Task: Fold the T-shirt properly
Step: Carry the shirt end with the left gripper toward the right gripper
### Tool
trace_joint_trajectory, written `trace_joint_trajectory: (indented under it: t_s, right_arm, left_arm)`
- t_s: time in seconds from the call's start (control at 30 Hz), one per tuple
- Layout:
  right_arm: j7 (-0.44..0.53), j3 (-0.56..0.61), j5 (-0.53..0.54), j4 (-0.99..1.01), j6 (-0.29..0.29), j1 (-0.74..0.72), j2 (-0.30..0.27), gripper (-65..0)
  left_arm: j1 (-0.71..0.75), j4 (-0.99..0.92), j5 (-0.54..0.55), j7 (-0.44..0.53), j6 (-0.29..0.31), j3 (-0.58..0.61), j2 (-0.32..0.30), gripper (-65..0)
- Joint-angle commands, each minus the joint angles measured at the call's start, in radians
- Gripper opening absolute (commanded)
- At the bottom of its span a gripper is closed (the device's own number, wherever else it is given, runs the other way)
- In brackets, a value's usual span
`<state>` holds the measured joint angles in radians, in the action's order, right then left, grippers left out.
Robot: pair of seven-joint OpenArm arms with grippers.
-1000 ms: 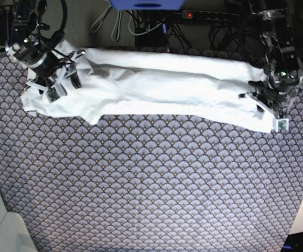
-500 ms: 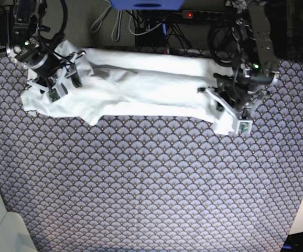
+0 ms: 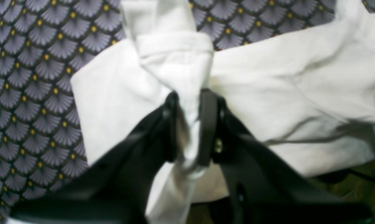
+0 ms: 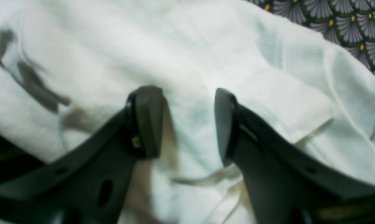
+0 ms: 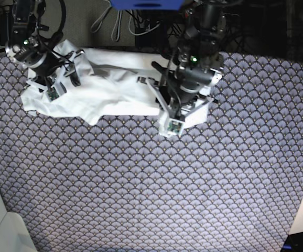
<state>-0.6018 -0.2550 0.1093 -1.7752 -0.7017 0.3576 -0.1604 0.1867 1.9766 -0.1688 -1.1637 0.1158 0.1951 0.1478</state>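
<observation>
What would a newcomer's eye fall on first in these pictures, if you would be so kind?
Most likely the white T-shirt, bunched along the far edge of the scale-patterned tablecloth. Next, the left gripper, near the middle, shut on a pinched fold of it. The right gripper hangs half open over the shirt's other end.

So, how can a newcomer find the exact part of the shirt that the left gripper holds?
Start from the purple fan-patterned tablecloth and go to its far edge, where the wrinkled white cloth T-shirt lies. The left gripper is shut on the shirt's bunched end, the only part gathered into a narrow twist, not spread flat.
</observation>
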Motion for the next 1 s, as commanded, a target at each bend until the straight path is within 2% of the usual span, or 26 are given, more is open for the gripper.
trace_joint_trajectory:
  t_s: [0.0, 0.23, 0.7, 0.73, 0.87, 0.9, 0.97]
  right_arm:
    - [0.018, -0.005, 0.010, -0.016, 0.004, -0.004, -0.011, -36.5]
    - [0.018, -0.005, 0.010, -0.016, 0.004, -0.002, -0.011, -36.5]
    - [0.018, -0.005, 0.010, -0.016, 0.004, -0.004, -0.011, -36.5]
    - [0.018, -0.005, 0.010, -0.016, 0.004, -0.004, -0.011, -36.5]
    - [0.018, -0.005, 0.010, -0.016, 0.004, -0.005, -0.011, -36.5]
    - [0.018, -0.005, 0.010, -0.016, 0.004, -0.005, -0.011, -36.5]
    - [0.018, -0.005, 0.010, -0.016, 0.004, -0.005, -0.011, -36.5]
  left_arm:
    - [-0.013, 0.003, 0.008, 0.018, -0.001, 0.027, 0.009, -64.6]
    - [-0.052, -0.095, 0.008, 0.020, -0.001, 0.113, 0.009, -64.6]
    - [-0.054, -0.101, 0.012, 0.018, -0.009, 0.106, 0.009, -64.0]
    - [-0.054, -0.101, 0.012, 0.018, -0.044, 0.109, 0.009, -64.7]
    - [-0.054, -0.101, 0.013, 0.018, -0.258, 0.143, 0.009, -64.7]
    - [-0.054, -0.101, 0.013, 0.018, -0.288, 0.152, 0.009, -64.7]
    - [-0.054, -0.102, 0.013, 0.018, -0.313, 0.160, 0.009, -64.7]
